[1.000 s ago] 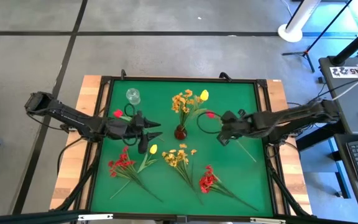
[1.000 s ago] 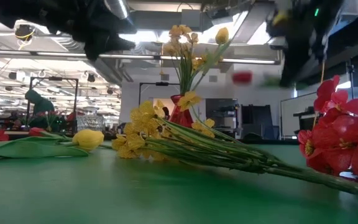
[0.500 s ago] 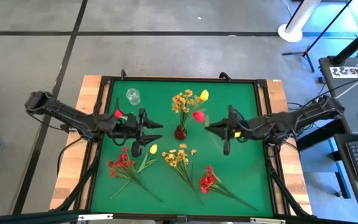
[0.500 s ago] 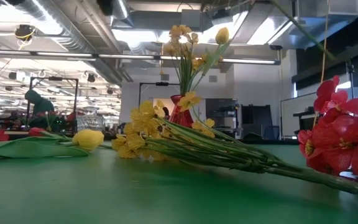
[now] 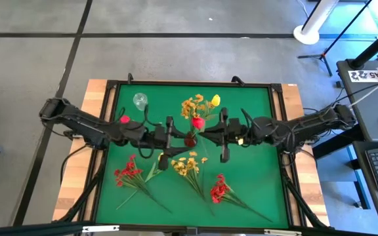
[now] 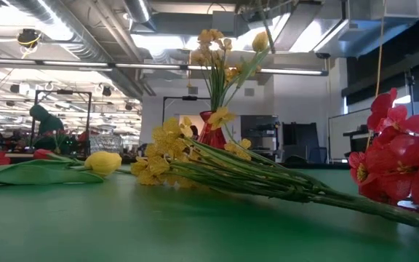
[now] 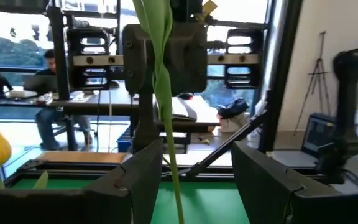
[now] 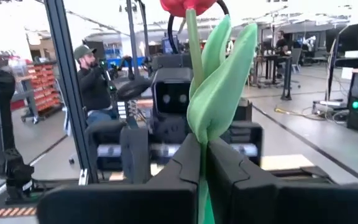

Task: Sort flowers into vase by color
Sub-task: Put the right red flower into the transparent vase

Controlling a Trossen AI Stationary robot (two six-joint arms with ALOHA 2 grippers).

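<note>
The right gripper [image 8: 202,163] pinches 1 red tulip's [image 5: 197,122] stem; the left gripper [image 7: 188,177], jaws apart, brackets it mid-table. 4 flowers [image 5: 189,165] lie along the near edge.

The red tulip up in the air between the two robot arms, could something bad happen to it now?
Maybe. The right end effector pinches the red tulip only by its thin stem, so it could bend or slip. The left end effector is open around the stem; if the handover is mistimed, the tulip may drop. The red vase with yellow flowers stands just below, so the tulip could land in the wrong one.
</note>
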